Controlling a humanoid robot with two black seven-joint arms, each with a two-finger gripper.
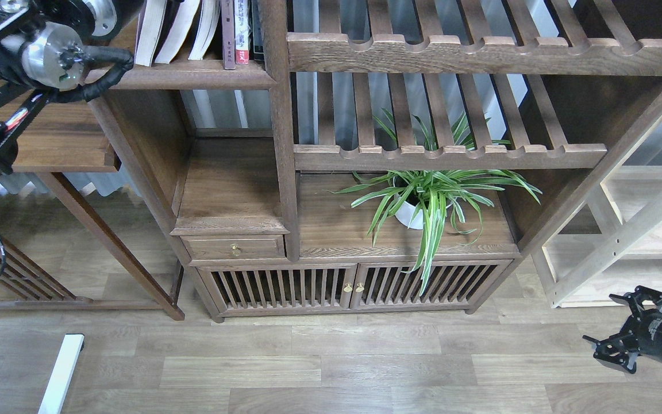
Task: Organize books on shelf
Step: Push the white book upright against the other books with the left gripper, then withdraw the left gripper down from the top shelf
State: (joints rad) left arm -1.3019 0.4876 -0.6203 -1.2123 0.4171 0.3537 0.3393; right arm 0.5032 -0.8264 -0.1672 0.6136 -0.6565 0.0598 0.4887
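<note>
Three thick books with white page edges stand leaning on the dark-brown shelf (pixel 193 76) at the top left: one (pixel 148 34), one (pixel 174 31) and one (pixel 204 29). Their tops are cut off by the frame edge and their cover colours barely show. My left arm (pixel 49 49) reaches up beside the leftmost book; its gripper is above the frame edge. My right gripper (pixel 600 319) hangs low at the bottom right over the floor, open and empty, far from the books.
Thin maroon (pixel 227 34), red-white (pixel 241 31) and dark books stand right of the paperbacks against a post (pixel 276 115). Slatted racks (pixel 451 54) fill the right. A potted plant (pixel 423 201) sits on the cabinet top. A pale shelving unit (pixel 641 230) stands at the right.
</note>
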